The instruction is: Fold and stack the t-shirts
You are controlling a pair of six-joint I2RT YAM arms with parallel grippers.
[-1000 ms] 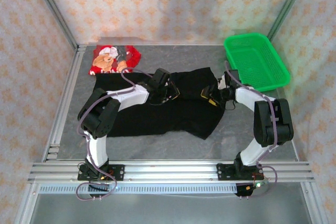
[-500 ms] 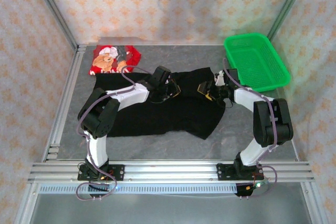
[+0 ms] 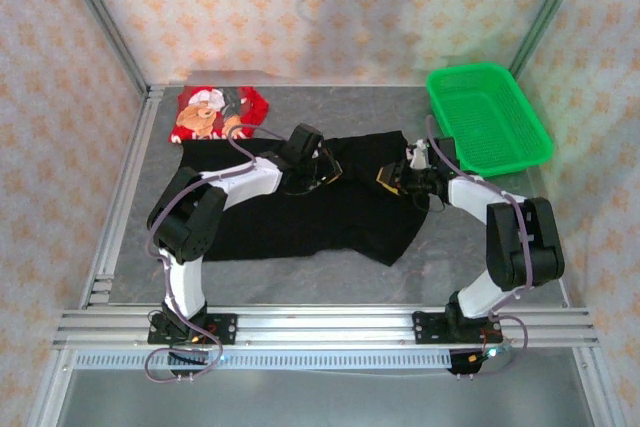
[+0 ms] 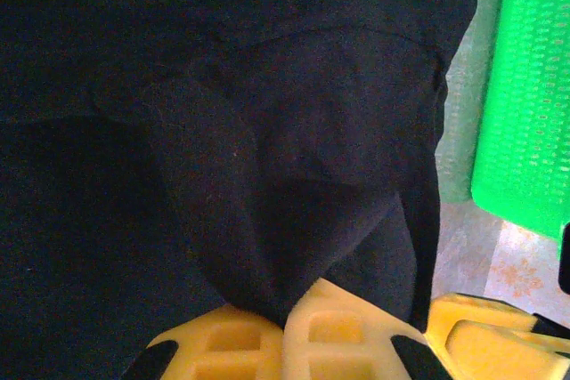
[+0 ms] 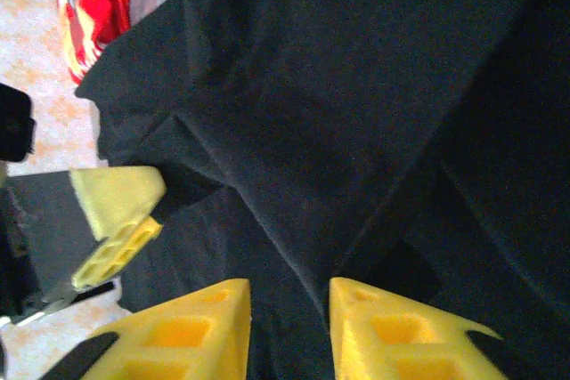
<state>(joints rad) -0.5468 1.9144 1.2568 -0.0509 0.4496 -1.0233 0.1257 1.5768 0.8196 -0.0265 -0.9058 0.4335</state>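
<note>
Black t-shirt (image 3: 290,222) lies spread flat across mid-table (image 3: 300,282), long side running L–R. Far edge is rumpled where both arms meet it.

L arm reaches in over the shirt's far edge. Left gripper (image 3: 325,172) is held above the table with raised cloth in its fingers, near the middle of that edge. Left wrist view: yellow fingers (image 4: 223,344) are pressed together, w/ a peak of black cloth drawn down into the seam between them, so it's clamped on the shirt. Folds fan up and away from the pinch point.

R arm comes in from the basket side. Right gripper (image 3: 392,179) hovers over the shirt's far-right part, just beside the L one, tips facing each other. Right wrist view: its fingers (image 5: 392,327) are nearly together, w/ a ridge of black cloth running diagonally into the narrow gap, so it reads as closing on that fold, not yet pinching it. One yellow finger of the L gripper shows at the left of this view.

Red t-shirt (image 3: 215,112), cartoon print up, is bunched in the far-left corner. It lies just beyond the black shirt's far-left corner; can't tell if the two touch.

Green basket (image 3: 490,117) is in the far-right corner, near the black shirt's right end but apart from it.
</note>
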